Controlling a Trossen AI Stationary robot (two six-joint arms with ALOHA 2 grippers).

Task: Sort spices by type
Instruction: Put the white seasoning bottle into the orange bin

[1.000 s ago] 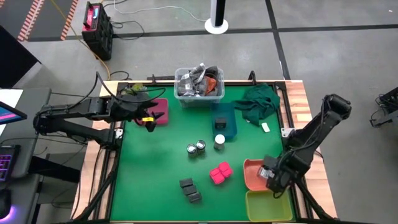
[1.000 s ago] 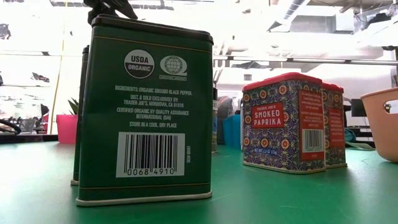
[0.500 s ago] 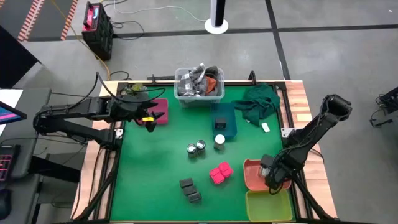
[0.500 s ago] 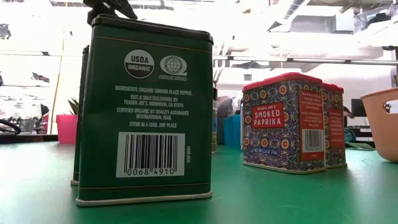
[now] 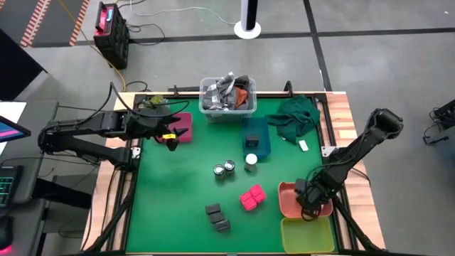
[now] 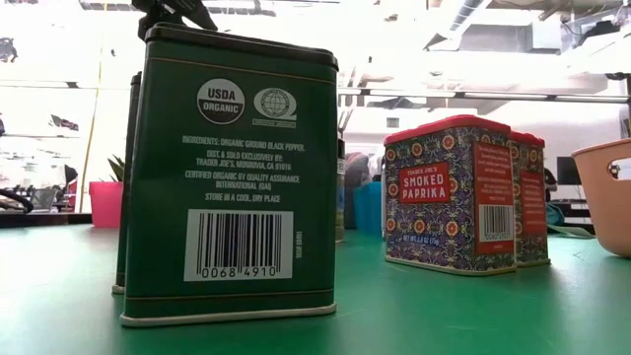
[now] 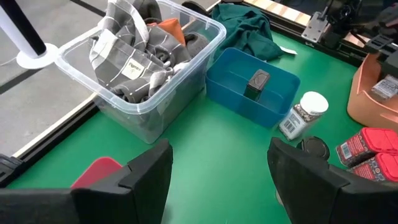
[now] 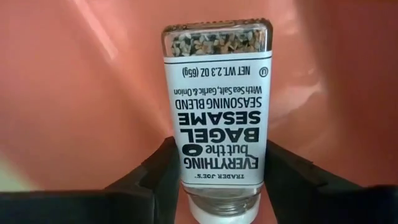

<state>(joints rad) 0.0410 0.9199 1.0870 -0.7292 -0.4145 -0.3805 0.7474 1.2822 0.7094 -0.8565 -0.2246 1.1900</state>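
Bagel-seasoning jar (image 8: 217,118) sits between the right pincer (image 8: 217,186) fingers inside the orange tray (image 5: 288,195), near the desk's right edge; it is gripped. Left pincer (image 7: 217,180) hangs half-open, empty.

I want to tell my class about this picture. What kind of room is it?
Probably a robot lab or workshop. Two robot arms are fixed to a green-topped table holding spice tins and coloured trays, cables trail over a grey concrete floor, and a monitor glows beside the table.
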